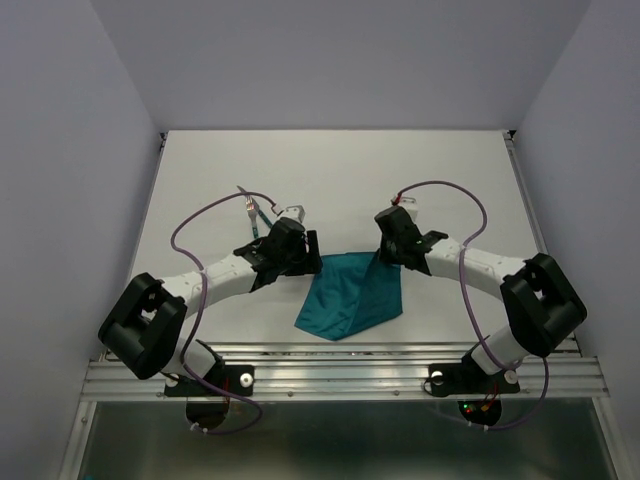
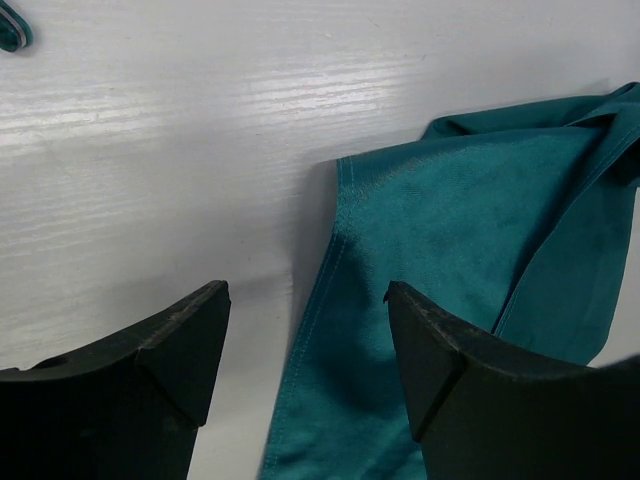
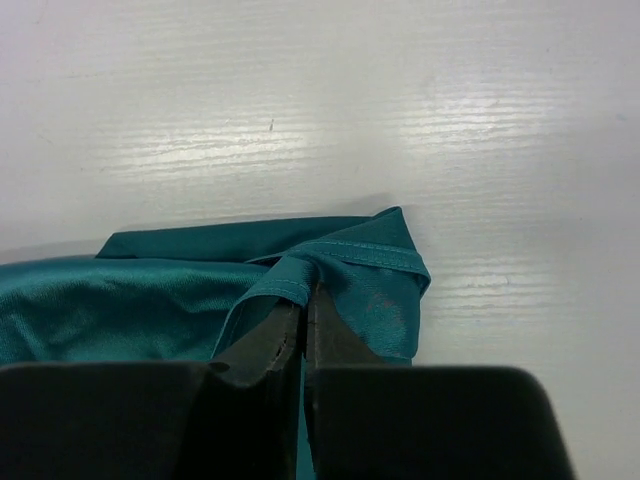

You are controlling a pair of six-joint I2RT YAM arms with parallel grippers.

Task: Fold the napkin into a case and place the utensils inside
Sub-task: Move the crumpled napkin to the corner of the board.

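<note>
Teal-green napkin (image 1: 352,297) on the white table (image 1: 200,180), utensils (image 1: 256,212) teal-handled with silver heads.

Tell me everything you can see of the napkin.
The napkin is teal-green woven cloth with a stitched hem, rumpled and partly folded over itself on the white table. The right gripper is shut on one corner, bunching it. The left gripper hangs open, fingers astride its hemmed edge.
</note>
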